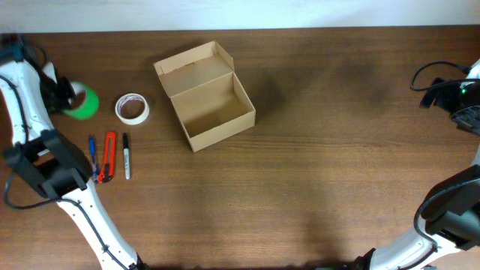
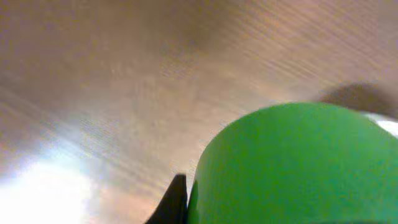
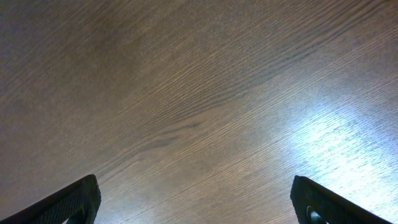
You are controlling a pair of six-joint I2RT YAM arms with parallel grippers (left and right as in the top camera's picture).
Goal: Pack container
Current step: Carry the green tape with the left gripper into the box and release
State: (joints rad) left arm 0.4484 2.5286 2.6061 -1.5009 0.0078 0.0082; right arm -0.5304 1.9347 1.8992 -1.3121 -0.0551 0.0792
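The container [image 1: 206,96] is a tan cardboard box, open and empty, with its flap lid leaning back at the far side. My left gripper [image 1: 66,96] is at the far left, on a green tape roll [image 1: 85,102]. In the left wrist view the green roll [image 2: 298,168] fills the lower right. One dark finger [image 2: 176,202] presses against its outer wall, and the other finger is hidden. My right gripper [image 1: 466,105] is open at the far right edge, its fingers [image 3: 199,202] spread over bare wood.
A white tape roll [image 1: 132,108] lies left of the box. A blue pen [image 1: 92,152], an orange box cutter [image 1: 109,157] and a black marker [image 1: 127,156] lie side by side in front of it. The tabletop is dark wood.
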